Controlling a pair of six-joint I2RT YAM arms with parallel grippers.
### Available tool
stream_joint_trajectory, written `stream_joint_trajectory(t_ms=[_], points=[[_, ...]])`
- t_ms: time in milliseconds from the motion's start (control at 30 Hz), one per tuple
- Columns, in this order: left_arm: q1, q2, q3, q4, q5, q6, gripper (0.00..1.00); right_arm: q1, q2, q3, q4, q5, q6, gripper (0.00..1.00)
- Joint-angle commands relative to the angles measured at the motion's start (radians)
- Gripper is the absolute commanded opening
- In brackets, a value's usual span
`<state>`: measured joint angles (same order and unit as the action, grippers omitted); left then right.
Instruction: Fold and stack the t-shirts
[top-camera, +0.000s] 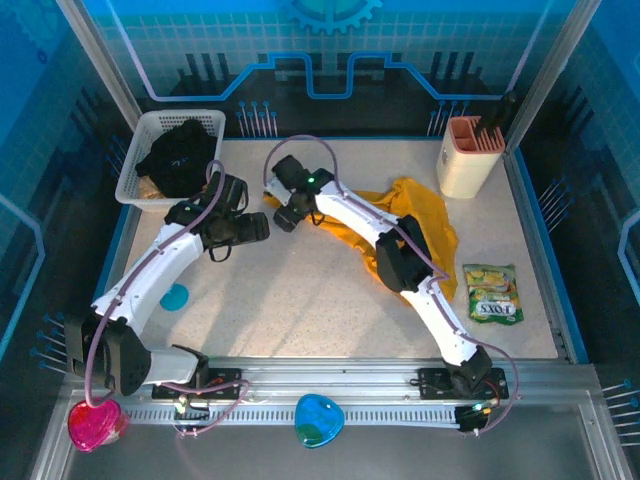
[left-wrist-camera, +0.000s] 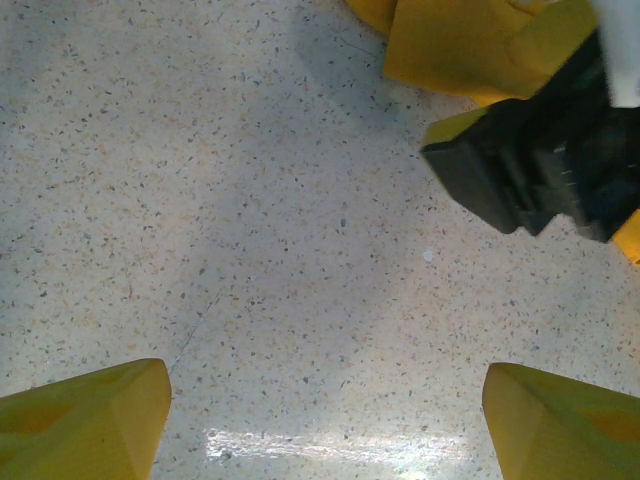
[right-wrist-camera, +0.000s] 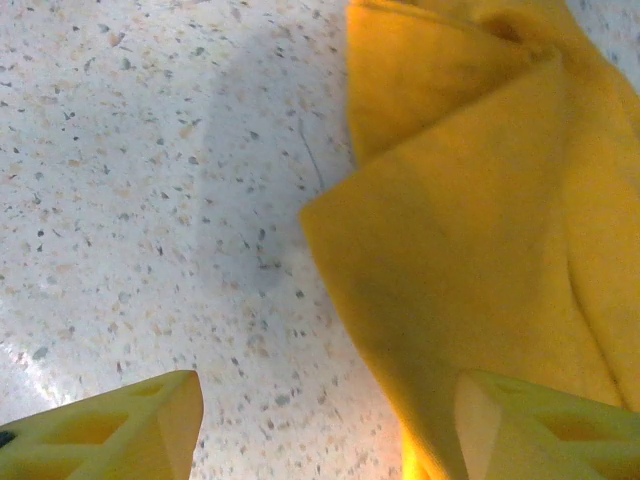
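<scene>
Now | 1 yellow t-shirt (top-camera: 437, 215) | 1 black t-shirt (top-camera: 180, 150) | left claw (left-wrist-camera: 322, 395) wide | right claw (right-wrist-camera: 325, 405) wide

Golden-yellow t-shirt (top-camera: 425, 215) (left-wrist-camera: 450, 40) (right-wrist-camera: 480, 250): plain soft cloth, rumpled, partly lapped over itself, lying on table (top-camera: 300, 290), right of centre toward far side. Black t-shirt (top-camera: 180, 150): crumpled heap inside white mesh basket (top-camera: 132, 172), far-left corner. Shirts well apart.
</scene>
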<state>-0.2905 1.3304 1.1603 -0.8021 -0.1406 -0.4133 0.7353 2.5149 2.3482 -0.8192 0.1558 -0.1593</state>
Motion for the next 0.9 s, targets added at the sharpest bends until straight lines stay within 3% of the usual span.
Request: stream_joint_trajectory(t_ms=[0,500,867], points=[[0.010,-0.028,-0.021,-0.007,-0.011,0.004,0.82,-0.005,0.072,0.051,-0.035,0.132,-0.081,0.67],[0.019,-0.042,-0.035,-0.031,-0.020,0.024,0.82,0.030,0.191,0.114,0.089,0.309,-0.105,0.63],[0.022,-0.039,-0.045,-0.026,-0.014,0.023,0.82,0.040,0.174,0.112,0.135,0.325,-0.071,0.48]])
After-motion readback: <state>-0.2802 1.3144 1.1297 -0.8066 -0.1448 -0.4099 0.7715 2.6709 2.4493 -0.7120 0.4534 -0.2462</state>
